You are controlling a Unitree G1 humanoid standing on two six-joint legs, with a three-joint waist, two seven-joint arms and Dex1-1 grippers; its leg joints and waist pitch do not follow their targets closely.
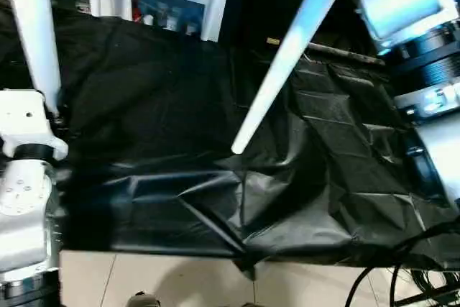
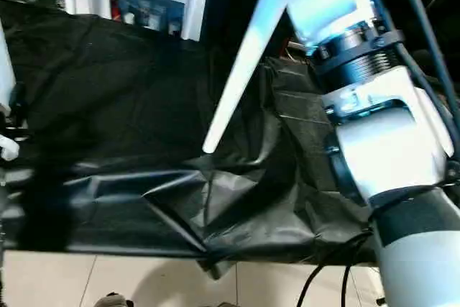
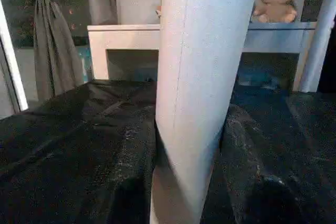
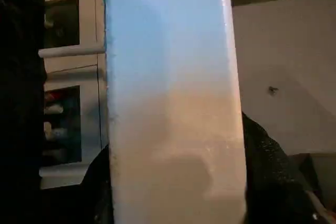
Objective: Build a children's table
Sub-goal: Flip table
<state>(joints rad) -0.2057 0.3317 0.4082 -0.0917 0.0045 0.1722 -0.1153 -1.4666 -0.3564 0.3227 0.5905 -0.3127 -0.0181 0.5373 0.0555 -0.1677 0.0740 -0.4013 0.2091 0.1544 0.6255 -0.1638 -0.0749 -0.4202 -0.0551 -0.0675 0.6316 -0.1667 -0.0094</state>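
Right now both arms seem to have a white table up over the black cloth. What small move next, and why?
Probably lower the whole table gently toward the black cloth with both arms. One leg hangs slanted with its narrow tip in the air, while the other stands nearly upright. The legs are already attached, so I'd set it down.

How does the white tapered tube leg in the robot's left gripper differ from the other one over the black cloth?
The left gripper's white tapered tube leg stands nearly upright at the scene's left edge; the table's other white tapered tube leg slants down across the middle, its narrow tip hanging free above the black cloth. Both are plain white plastic tubes.
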